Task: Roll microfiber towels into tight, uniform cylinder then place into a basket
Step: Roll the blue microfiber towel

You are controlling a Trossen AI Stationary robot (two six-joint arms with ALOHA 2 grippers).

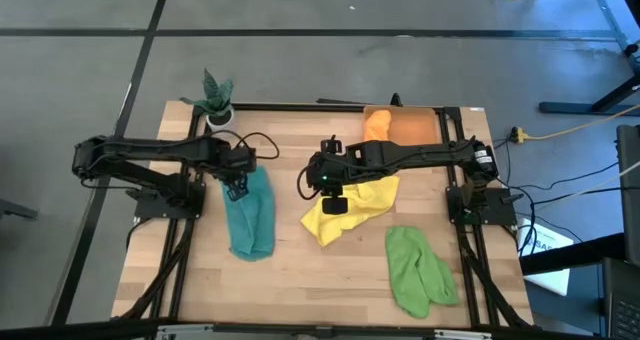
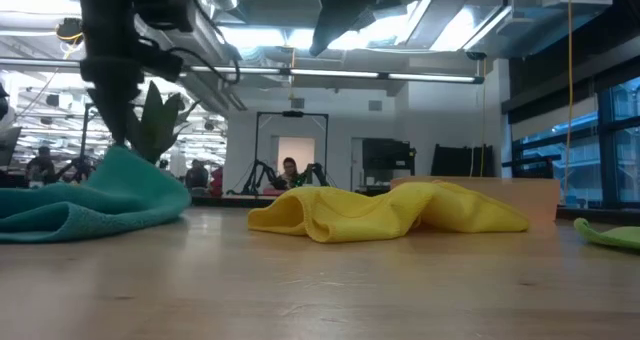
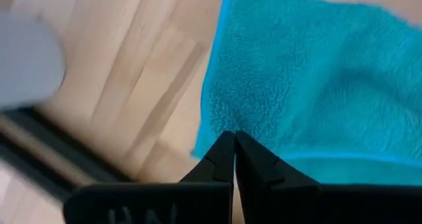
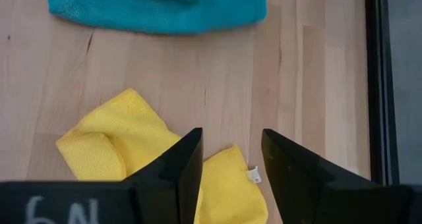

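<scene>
1. Far left on the counter point(image 1: 300, 280) stands a white pot with a green plant point(image 1: 217, 98); it is no part of my work.
2. My left tool point(image 1: 236, 189) sits at the far end of the teal towel point(image 1: 250, 215), its jaws pressed fully together. The left wrist view puts the tips right at the towel's corner, but I cannot tell whether any cloth is pinched between them.
3. The teal towel lies as a long folded strip running near to far on the left half of the counter, not yet a cylinder. It looks soft and fluffy; I judge it will slump and unroll unless kept tight, so an edge or corner is the place to take hold.
4. My right tool point(image 1: 334, 204) hovers over the left part of the yellow towel point(image 1: 350, 208) at mid-counter, jaws partly open with nothing in them.
5. The yellow towel is bunched and partly folded, with a small label near one hem. It is light and limp; I would pinch a free corner, not the heaped middle.
6. The basket point(image 1: 415, 126) sits at the far edge, right of centre, with the orange towel point(image 1: 377, 122) at its left end.
7. The light green towel point(image 1: 417, 270) lies crumpled near right, well apart from both tools.
</scene>
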